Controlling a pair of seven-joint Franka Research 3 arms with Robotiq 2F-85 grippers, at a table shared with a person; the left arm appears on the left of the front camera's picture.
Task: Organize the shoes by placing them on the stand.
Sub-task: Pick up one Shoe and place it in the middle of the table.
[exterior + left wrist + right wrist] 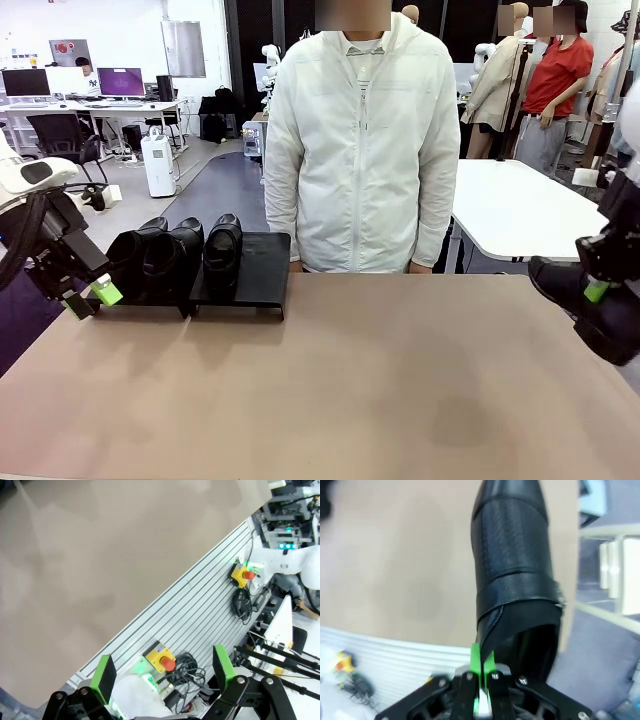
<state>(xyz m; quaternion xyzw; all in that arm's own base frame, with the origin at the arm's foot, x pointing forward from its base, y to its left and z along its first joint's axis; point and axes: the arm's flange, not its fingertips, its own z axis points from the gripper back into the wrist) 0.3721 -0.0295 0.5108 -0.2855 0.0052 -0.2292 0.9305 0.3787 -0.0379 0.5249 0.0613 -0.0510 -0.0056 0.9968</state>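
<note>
Three shoes (180, 255) already stood on the stand (255, 275) at the far left (its right end bare). The right gripper (597, 290), jaws pinched on the fourth shoe (512, 575), held it at the table's right edge. The left gripper (92, 296) hung wide open, empty.

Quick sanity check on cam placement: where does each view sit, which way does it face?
Front: fixed between the arms, facing the person across the table; left pincer and right pincer at the edges, three shoes on the stand.
Left wrist: on the left arm, looking down past its open pincer at the table's near edge.
Right wrist: along the shut pincer pinching a black shoe.
Shared: front and right wrist both show that shoe.
</note>
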